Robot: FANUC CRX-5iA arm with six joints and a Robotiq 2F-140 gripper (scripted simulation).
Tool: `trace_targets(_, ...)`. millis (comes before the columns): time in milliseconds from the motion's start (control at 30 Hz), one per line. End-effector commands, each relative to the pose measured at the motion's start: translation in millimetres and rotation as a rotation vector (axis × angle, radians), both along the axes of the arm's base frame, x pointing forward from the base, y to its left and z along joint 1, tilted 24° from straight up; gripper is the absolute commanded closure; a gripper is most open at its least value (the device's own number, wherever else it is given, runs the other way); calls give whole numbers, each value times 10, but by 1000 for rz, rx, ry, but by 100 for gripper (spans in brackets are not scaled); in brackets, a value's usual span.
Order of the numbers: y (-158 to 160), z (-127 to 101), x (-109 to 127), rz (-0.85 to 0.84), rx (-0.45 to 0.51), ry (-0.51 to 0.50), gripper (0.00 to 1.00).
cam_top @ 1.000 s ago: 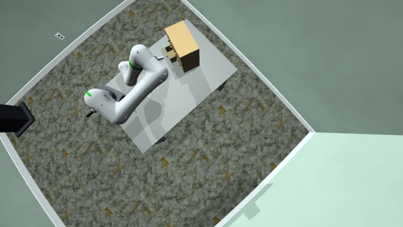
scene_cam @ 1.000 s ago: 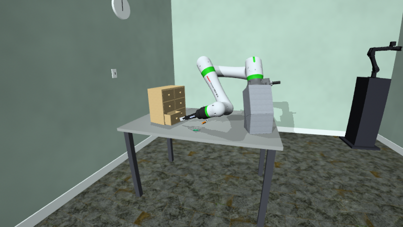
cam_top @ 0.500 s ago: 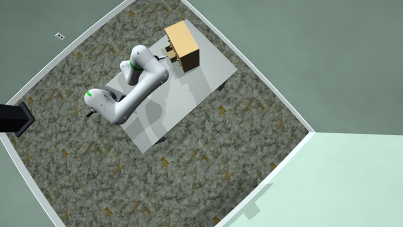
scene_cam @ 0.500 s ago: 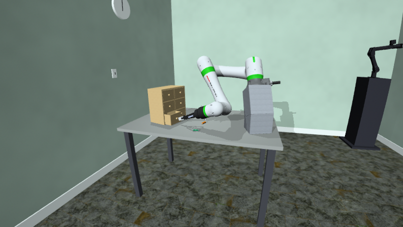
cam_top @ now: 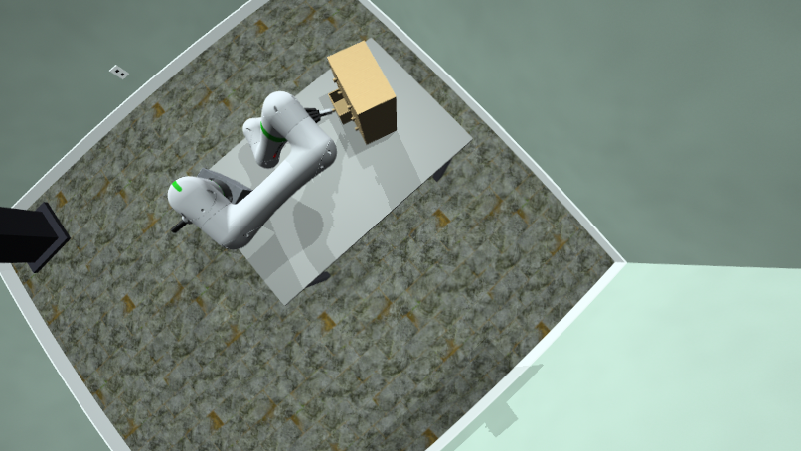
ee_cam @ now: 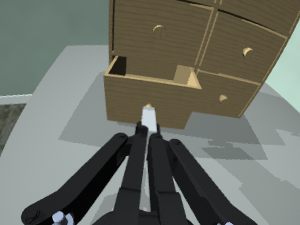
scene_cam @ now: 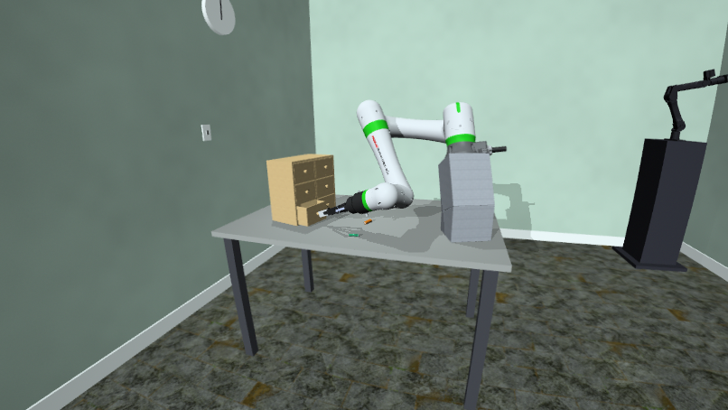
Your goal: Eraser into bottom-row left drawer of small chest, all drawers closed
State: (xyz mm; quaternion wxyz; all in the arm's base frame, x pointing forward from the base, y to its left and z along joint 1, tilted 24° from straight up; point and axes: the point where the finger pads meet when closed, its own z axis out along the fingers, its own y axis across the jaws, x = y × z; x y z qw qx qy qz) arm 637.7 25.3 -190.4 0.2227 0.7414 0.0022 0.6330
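Note:
The small wooden chest (cam_top: 364, 83) (scene_cam: 283, 188) (ee_cam: 199, 22) stands at the far end of the table, with three rows of two drawers. Its bottom-left drawer (cam_top: 338, 103) (scene_cam: 307, 212) (ee_cam: 129, 98) is pulled part of the way out; what I see of its inside looks empty. My gripper (cam_top: 330, 111) (scene_cam: 322, 213) (ee_cam: 147, 115) is shut, with its fingertips together right at the middle of that drawer's front, where the knob sits. The bottom-right drawer (ee_cam: 226, 98) is shut. I see no eraser in any view.
A small orange thing (scene_cam: 368, 221) and a small green thing (scene_cam: 352, 234) lie on the grey table (scene_cam: 284, 237) beside the arm. The arm's grey pedestal (scene_cam: 467, 198) stands at the table's other end. A black stand (scene_cam: 662, 203) is on the floor.

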Motion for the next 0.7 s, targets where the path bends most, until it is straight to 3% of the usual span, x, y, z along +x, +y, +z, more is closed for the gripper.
trace_targets(0,-7,9,38,0,0,0,100)
trace_targets(667,-74,81,338,0,0,0,100)
